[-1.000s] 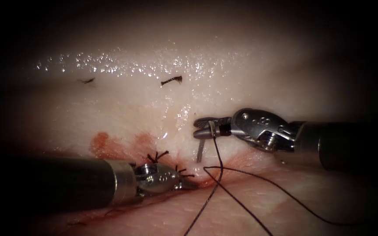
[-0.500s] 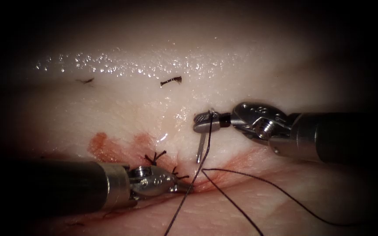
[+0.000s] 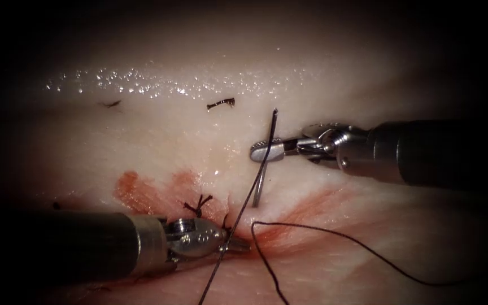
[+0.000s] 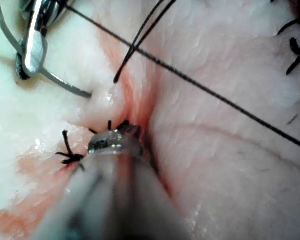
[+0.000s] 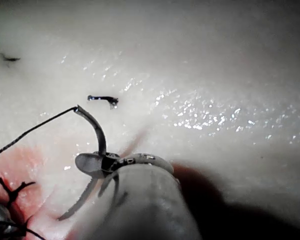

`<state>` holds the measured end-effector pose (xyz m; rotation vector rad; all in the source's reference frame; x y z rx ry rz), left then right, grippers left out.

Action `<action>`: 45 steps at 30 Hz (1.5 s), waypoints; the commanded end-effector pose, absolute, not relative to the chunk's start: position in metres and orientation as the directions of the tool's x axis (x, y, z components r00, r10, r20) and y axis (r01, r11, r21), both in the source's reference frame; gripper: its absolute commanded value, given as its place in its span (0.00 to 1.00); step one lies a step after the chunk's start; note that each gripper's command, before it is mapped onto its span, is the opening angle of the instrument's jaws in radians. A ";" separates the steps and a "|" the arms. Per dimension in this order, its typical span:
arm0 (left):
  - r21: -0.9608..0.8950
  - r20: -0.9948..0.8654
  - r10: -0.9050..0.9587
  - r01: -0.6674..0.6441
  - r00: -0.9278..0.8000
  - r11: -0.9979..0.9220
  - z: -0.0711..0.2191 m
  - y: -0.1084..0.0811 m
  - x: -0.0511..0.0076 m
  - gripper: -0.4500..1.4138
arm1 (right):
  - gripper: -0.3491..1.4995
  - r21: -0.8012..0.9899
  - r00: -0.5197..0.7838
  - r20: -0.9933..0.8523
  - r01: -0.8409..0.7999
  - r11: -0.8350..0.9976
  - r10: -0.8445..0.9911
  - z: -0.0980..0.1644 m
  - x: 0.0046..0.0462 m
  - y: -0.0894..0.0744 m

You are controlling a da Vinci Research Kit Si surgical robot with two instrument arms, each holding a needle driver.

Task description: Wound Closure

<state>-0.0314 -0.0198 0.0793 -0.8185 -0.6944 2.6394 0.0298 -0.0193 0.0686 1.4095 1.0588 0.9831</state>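
My right tool's jaws [image 3: 266, 151] are shut on the curved needle [image 3: 261, 181] about a third of the way from its tail. The tail stands up above the jaws and the point rests on the tissue [image 3: 159, 147] just right of the stitches [image 3: 200, 203], by the cut [image 3: 266, 232]; I cannot tell if it has entered. Black thread [image 3: 238, 226] runs from the tail down across the cut. My left tool [image 3: 237, 245] is shut on the tissue edge at the cut. The left wrist view shows the needle [image 4: 55, 82] meeting a raised fold. The right wrist view shows the needle [image 5: 96, 127] crossing the jaws [image 5: 92, 162].
A second strand of thread [image 3: 334, 232] loops away to the right over the tissue. A cut end of thread [image 3: 221, 104] lies farther up, and another [image 3: 111, 104] to its left. Red fluid [image 3: 142, 189] stains the tissue left of the stitches.
The right tool has rolled its wrist and risen a little, swinging the needle's tail upward while the point stays near the same spot. The thread has swept left. The left tool has hardly moved.
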 end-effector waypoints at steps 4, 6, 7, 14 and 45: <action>-0.521 -0.446 0.413 -0.145 -0.794 -0.841 0.079 -0.019 -0.0319 0.24 | 0.00 0.989 0.300 -0.130 0.112 0.101 0.945 0.069 0.0307 -0.020; -0.518 -0.444 0.416 -0.152 -0.793 -0.842 0.079 -0.019 -0.0318 0.24 | 0.00 0.982 0.298 -0.177 0.123 0.147 0.938 0.069 0.0307 -0.020; -0.508 -0.447 0.412 -0.154 -0.794 -0.848 0.079 -0.018 -0.0316 0.24 | 0.00 0.970 0.304 -0.236 0.135 0.204 0.923 0.069 0.0306 -0.020; -0.487 -0.451 0.408 -0.164 -0.794 -0.858 0.077 -0.016 -0.0315 0.24 | 0.00 0.978 0.387 -0.210 0.099 0.186 0.898 0.069 0.0311 -0.022; -0.451 -0.477 0.407 -0.181 -0.779 -0.874 0.075 -0.013 -0.0323 0.23 | 0.85 0.812 0.155 -0.497 -0.265 0.520 0.854 0.071 0.0267 -0.019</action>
